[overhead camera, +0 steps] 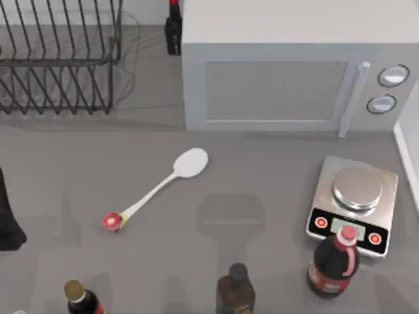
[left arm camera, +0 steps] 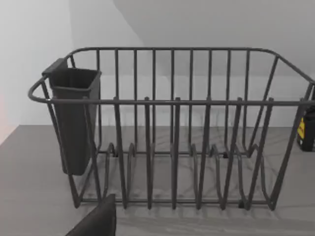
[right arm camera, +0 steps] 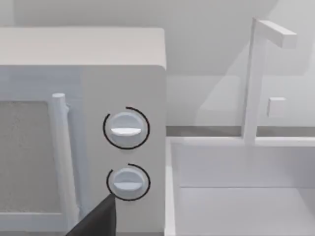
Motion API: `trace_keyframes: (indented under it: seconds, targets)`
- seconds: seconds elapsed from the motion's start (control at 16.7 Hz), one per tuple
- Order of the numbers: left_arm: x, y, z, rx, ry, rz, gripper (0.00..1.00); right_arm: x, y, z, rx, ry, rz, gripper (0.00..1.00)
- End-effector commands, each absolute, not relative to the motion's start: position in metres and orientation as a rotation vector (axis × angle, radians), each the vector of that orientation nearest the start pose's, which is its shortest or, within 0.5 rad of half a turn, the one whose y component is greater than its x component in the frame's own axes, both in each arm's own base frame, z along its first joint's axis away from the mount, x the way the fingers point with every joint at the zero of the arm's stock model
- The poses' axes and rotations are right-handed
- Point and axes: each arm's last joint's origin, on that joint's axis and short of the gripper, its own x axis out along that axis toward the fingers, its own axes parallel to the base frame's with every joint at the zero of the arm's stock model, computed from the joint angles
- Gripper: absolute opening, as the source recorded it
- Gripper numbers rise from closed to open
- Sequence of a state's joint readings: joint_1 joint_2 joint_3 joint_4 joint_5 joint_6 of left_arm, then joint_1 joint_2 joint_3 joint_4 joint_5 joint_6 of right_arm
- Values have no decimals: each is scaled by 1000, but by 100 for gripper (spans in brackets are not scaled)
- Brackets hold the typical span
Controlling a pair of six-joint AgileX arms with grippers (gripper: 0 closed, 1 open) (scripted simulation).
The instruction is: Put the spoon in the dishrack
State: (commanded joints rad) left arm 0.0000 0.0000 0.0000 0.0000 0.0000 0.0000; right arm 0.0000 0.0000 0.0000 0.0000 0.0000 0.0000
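Nearest the front edge of the table stand three bottles: a dark one with a gold cap (overhead camera: 78,297), a brown one (overhead camera: 234,288) in the middle, and a red-capped one (overhead camera: 335,260) just in front of a small kitchen scale (overhead camera: 357,203). A little further in, the spoon (overhead camera: 157,190) lies flat on the bare grey surface, left of centre, its oval bowl pointing up toward the microwave (overhead camera: 294,78) and its red-and-yellow knob toward the near left. Nothing touches it. At the far left edge of the table a dark part of the left arm (overhead camera: 8,216) is visible; I cannot tell whether its gripper fingers are apart or together, and the same goes for the right arm, whose wrist camera looks at the microwave dials and a pale sink beside them. Far back on the left sits the dishrack (overhead camera: 59,59), empty, with a dark cutlery cup (left arm camera: 74,123) hooked on one end. The task looks barely begun, so the job in hand is reaching the spoon. I'd judge the left arm better placed. It should come down over the thin handle near its middle, fingers set across it, since the handle lies low and could slide or pivot if nudged from one side.
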Motion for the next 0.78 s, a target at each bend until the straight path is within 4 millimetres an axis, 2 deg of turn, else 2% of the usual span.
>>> trace_keyframes:
  seconds: [0.24, 0.48, 0.66, 0.78]
  targets:
    - [106, -2, 166, 7, 23, -10, 100, 106, -1, 160, 0, 0, 0, 100]
    - [111, -8, 197, 48, 166, -67, 100, 106, -1, 160, 0, 0, 0, 100]
    - [130, -17, 228, 106, 355, -140, 100, 106, -1, 160, 0, 0, 0, 100]
    - [152, -26, 248, 158, 504, -199, 100, 106, -1, 160, 0, 0, 0, 100]
